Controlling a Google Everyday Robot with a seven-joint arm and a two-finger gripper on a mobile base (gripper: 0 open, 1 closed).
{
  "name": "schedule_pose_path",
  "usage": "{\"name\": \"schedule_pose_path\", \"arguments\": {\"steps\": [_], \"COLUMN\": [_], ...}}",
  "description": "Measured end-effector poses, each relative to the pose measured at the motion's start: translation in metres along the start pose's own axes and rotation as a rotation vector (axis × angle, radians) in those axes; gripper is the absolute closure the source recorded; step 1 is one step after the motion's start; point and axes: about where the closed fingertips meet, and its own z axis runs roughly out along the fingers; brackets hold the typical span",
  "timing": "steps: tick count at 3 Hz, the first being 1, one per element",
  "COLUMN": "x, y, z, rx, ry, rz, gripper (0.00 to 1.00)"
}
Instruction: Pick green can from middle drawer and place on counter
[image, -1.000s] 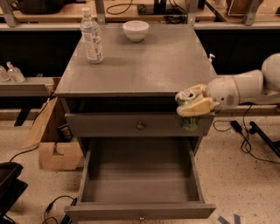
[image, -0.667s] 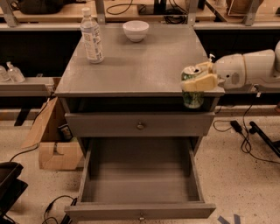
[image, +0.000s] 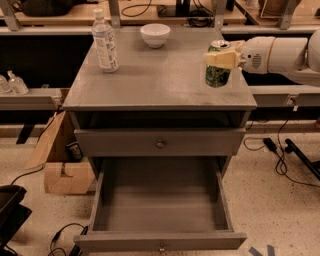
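- The green can (image: 218, 75) is standing upright over the right side of the desk (image: 160, 80), close to its right edge and about midway between the front and back edges.
- Whether the can's base is touching the desk or hanging just above it cannot be told.
- The gripper (image: 219, 59) is sitting at the can's upper half, just under the silver lid, with its tan jaws closing around the can and gripping it from both sides.
- The white arm (image: 280, 52) is reaching in from beyond the desk's right edge, lying roughly level with the can's top.
- A white bowl (image: 155, 35) is sitting at the back edge, near the middle, well apart from the can.
- A clear plastic water bottle (image: 105, 42) with a white label is standing upright near the left edge, about midway between front and back.
- Below the front edge, the upper drawer front (image: 160, 142) is sitting shut, showing its round knob (image: 160, 144).
- Beneath it, the middle drawer (image: 160, 241) is standing pulled far out, showing its plain grey floor and tall side walls.
- A cardboard box (image: 60, 165) is lying on the floor to the left of the desk.
- Black cables (image: 280, 155) are trailing across the floor to the right.
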Motion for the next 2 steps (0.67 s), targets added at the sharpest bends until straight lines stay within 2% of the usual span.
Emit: {"name": "schedule_pose_path", "arguments": {"steps": [1, 2], "x": [0.016, 0.046], "y": [-0.028, -0.047], "z": [0.016, 0.040], "rx": [0.082, 0.118], "ry": [-0.052, -0.088], "rz": [-0.002, -0.019], "gripper": [1.00, 1.00]}}
